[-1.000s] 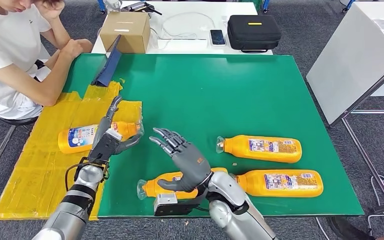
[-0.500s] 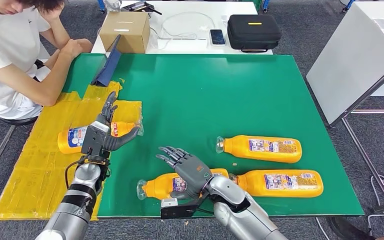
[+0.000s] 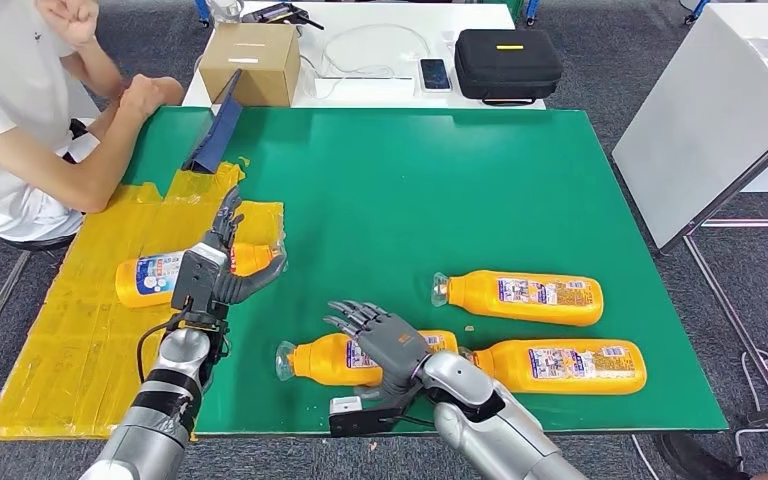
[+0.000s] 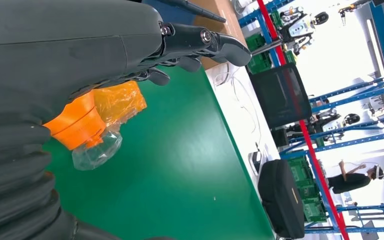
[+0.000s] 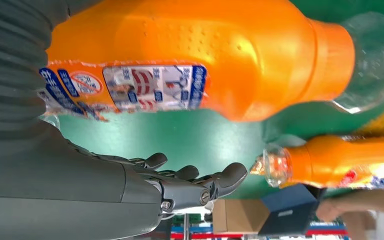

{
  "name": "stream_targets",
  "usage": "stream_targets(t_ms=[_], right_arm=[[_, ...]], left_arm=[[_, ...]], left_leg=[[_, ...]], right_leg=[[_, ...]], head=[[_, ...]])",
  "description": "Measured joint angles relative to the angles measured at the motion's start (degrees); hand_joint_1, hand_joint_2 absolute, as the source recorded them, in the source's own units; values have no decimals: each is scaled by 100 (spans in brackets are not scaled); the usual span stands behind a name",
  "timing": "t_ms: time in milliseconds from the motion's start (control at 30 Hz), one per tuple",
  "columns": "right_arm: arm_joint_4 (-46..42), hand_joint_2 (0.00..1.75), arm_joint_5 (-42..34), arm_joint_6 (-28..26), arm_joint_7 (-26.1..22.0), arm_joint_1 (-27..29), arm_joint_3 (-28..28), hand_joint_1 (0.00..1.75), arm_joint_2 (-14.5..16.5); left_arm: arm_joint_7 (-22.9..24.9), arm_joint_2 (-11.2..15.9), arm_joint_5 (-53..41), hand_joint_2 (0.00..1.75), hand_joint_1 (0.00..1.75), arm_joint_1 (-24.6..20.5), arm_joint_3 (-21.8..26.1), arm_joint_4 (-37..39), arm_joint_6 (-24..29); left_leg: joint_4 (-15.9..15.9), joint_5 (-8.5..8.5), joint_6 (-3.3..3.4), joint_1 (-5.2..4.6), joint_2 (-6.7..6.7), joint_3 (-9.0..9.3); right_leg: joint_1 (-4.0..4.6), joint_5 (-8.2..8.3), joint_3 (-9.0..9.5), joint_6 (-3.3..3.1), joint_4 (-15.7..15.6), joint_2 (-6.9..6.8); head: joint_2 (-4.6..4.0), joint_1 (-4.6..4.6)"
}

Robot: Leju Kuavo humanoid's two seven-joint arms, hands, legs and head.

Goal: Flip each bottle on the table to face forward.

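Right robot hand point(image 3: 385, 342) lowered since a second ago, now over near bottle point(image 3: 330, 360) on green surface point(image 3: 430, 210), fingers spread, grasping nothing yet. Left robot hand point(image 3: 215, 272) released, beside bottle on yellow sheet point(image 3: 150, 277). Flip likely next.

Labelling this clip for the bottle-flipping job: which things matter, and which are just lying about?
Job:
four orange bottles
left robot hand
right robot hand

Lying about:
cardboard box
black case
phone
yellow sheet
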Motion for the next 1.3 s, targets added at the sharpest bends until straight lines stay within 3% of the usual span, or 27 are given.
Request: stream_targets(t_ms=[600, 900, 1100, 1300], right_arm=[[85, 175, 36, -64, 46, -26, 25, 0, -31], [34, 175, 475, -214, 466, -31, 46, 0, -128], [20, 175, 952, -415, 1000, -31, 28, 0, -143], [22, 175, 1047, -420, 1097, -30, -12, 0, -142]], left_arm=[[-4, -13, 26, 175, 0, -5, 0, 26, 37], [-2, -13, 74, 175, 0, -2, 26, 27, 48], [43, -13, 46, 175, 0, 39, 67, 17, 35], [93, -13, 18, 175, 0, 58, 68, -8, 15]], left_leg=[[0, 0, 0, 0, 0, 0], [0, 0, 0, -1, -1, 0], [0, 0, 0, -1, -1, 0], [0, 0, 0, -1, -1, 0]], right_leg=[[0, 0, 0, 0, 0, 0], [0, 0, 2, 0, 0, 0], [0, 0, 1, 0, 0, 0], [0, 0, 1, 0, 0, 0]], head=[[0, 0], [0, -1], [0, -1], [0, 0]])
